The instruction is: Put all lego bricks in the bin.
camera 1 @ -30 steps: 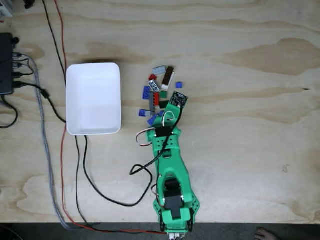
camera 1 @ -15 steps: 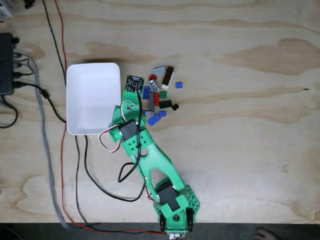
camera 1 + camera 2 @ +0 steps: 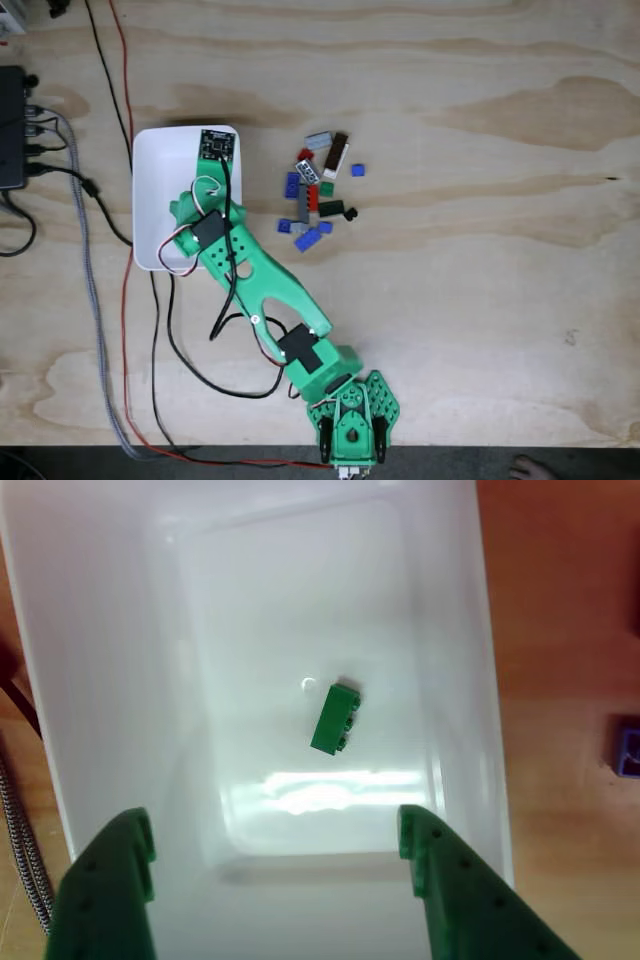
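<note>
White rectangular plastic bin [image 3: 160,210] sits at the left of the plywood worktop [image 3: 480,250] in the fixed view, and the green arm has swung from the pile over to it within the last second. One green lego brick [image 3: 335,719] now lies loose on the bin's floor, so that piece looks delivered. The gripper [image 3: 275,845] hangs above it, fingers wide apart, holding and touching nothing. The remaining lego bricks [image 3: 318,192] cluster just right of the bin.
</note>
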`<move>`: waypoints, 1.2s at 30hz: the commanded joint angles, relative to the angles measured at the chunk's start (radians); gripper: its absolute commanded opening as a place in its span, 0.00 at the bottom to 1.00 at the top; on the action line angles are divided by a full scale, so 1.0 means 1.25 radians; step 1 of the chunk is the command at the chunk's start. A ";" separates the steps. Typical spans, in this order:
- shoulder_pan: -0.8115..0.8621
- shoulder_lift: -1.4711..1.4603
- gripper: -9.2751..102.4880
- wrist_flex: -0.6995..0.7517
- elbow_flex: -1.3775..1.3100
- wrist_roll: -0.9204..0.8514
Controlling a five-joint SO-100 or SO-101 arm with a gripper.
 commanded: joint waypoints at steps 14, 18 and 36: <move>0.263 0.281 0.28 -0.088 0.603 -0.247; 0.228 0.196 0.28 -0.145 0.571 -0.229; 0.237 0.102 0.23 -0.237 0.507 -0.254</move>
